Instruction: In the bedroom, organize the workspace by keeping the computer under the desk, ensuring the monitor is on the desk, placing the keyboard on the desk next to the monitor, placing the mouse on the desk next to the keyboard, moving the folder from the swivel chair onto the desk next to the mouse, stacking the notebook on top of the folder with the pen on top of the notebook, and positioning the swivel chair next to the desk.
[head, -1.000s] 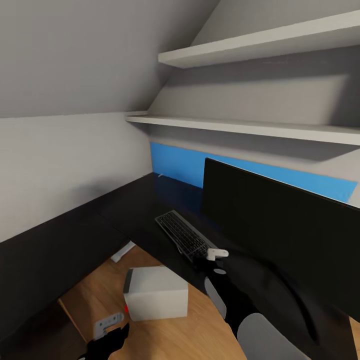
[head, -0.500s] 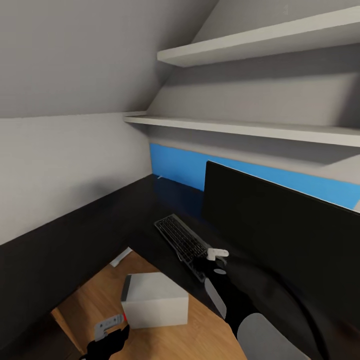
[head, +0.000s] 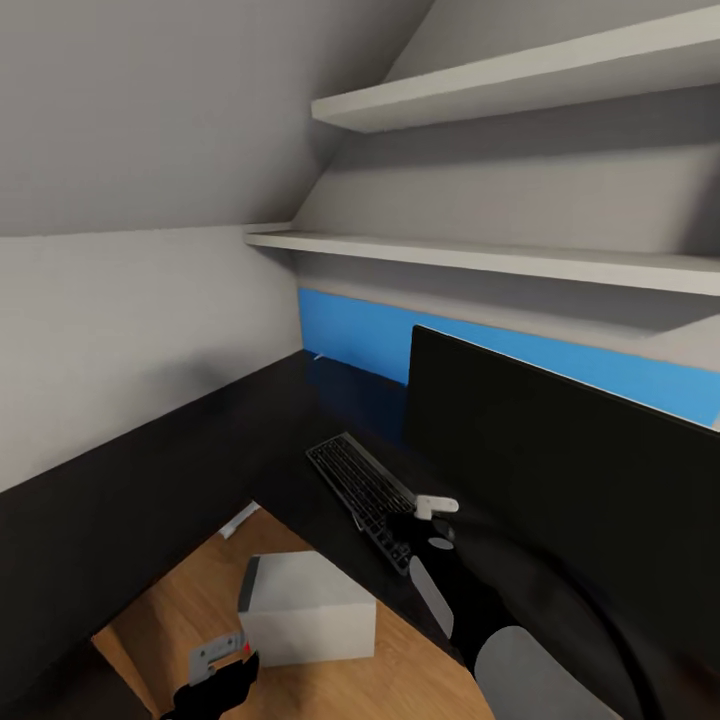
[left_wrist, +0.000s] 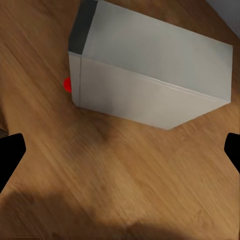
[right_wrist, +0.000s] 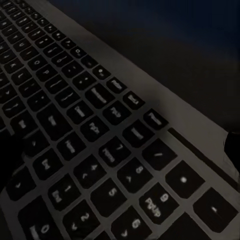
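Since the earlier frames the keyboard (head: 364, 495) has stayed in place on the desk (head: 150, 470), beside the monitor (head: 560, 470). The right gripper (head: 425, 520) is held at its near end; its jaw state cannot be told. The computer (head: 305, 610) is seen on the floor (left_wrist: 100, 170), the left gripper (left_wrist: 120, 152) spread wide above it.

Open wood floor (left_wrist: 100, 175) lies around the computer (head: 305, 610), which sits in the gap below the desk (head: 150, 470). The keyboard (head: 365, 495) takes the desktop strip in front of the monitor (head: 560, 470), which walls off the right. Bare desktop to the left looks free, though dark.
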